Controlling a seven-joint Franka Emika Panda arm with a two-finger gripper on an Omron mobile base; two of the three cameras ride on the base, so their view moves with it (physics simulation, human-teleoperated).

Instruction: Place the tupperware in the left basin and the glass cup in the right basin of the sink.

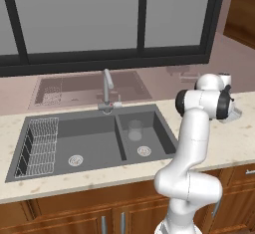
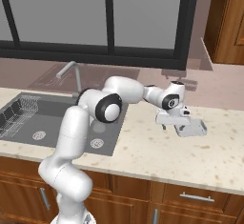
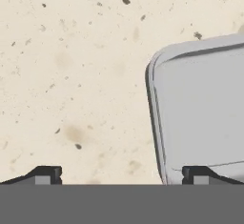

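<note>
The tupperware (image 2: pixel 191 128), a flat whitish box, lies on the speckled counter to the right of the sink (image 1: pixel 121 139). My gripper (image 2: pixel 173 122) hangs just above the counter with its fingers open. In the hand view the gripper (image 3: pixel 121 176) straddles the near left edge of the tupperware (image 3: pixel 200 108), one fingertip (image 3: pixel 198 175) over the box and the other over bare counter. The glass cup (image 1: pixel 135 130) stands upright in the narrower right basin (image 1: pixel 155 128). In the wider left basin (image 1: pixel 94 141) there is only the wire rack (image 1: pixel 40 146).
A slim silver faucet (image 1: pixel 107 86) rises behind the divider. A dark-framed window runs along the back wall. Wooden drawers and cabinet doors sit under the counter (image 2: pixel 143 156), and my own arm stretches across the sink's right end.
</note>
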